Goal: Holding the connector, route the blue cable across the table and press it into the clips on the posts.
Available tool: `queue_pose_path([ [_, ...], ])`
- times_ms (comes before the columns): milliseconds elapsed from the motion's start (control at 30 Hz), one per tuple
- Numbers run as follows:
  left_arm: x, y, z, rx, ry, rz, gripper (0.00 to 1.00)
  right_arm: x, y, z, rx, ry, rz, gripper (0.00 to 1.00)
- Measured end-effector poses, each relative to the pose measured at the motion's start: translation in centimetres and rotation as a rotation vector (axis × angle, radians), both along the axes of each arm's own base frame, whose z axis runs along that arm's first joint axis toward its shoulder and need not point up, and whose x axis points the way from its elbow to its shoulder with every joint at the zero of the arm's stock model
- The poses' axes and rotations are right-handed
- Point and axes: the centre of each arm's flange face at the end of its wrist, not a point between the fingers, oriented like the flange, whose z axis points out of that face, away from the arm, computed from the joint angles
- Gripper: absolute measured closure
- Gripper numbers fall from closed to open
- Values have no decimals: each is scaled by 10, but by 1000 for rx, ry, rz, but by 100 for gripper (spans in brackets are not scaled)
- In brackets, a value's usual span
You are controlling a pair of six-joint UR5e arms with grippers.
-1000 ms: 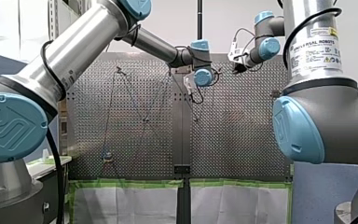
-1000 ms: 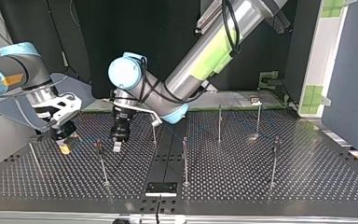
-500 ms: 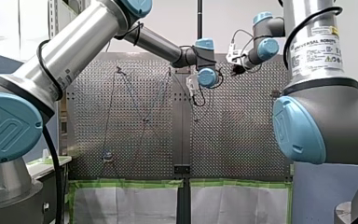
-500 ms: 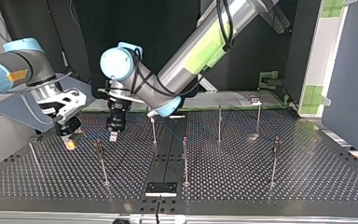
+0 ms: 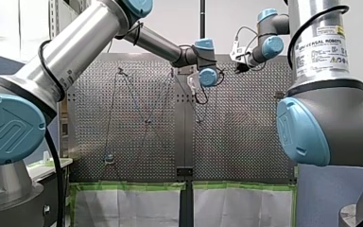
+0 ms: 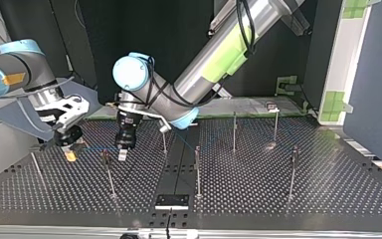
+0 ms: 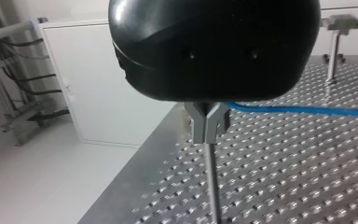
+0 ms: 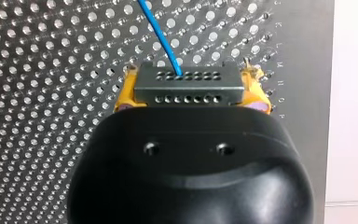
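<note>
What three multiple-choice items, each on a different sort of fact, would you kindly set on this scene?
1. In the top view, where is my right gripper?
A) at the view's left
B) at the view's right
C) at the middle of the near edge

2. What colour is the cable leaving the connector?
A) red
B) blue
C) green

3. What state is my right gripper in?
A) open and empty
B) shut on the connector
C) shut on a post

Answers:
1 A: its arm comes in at the top view's left and its tip hangs there.
2 B: a blue strand leaves the connector in the right wrist view.
3 B: the yellow pads clamp the connector from both sides.
</note>
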Motion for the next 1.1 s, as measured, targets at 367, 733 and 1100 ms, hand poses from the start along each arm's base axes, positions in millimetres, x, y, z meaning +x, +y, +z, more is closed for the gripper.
queue_pose_path([
  [367, 23, 12, 1, -22, -29, -36, 100, 1, -11, -1, -5, -5, 2, 100],
  [733, 38, 21, -3, -29, -36, -49, 93, 8, -5, -3, 1, -3, 10, 100],
  [1100, 30, 22, -12, 9, 32, -40, 9, 7, -5, -3, 0, -3, 7, 100],
])
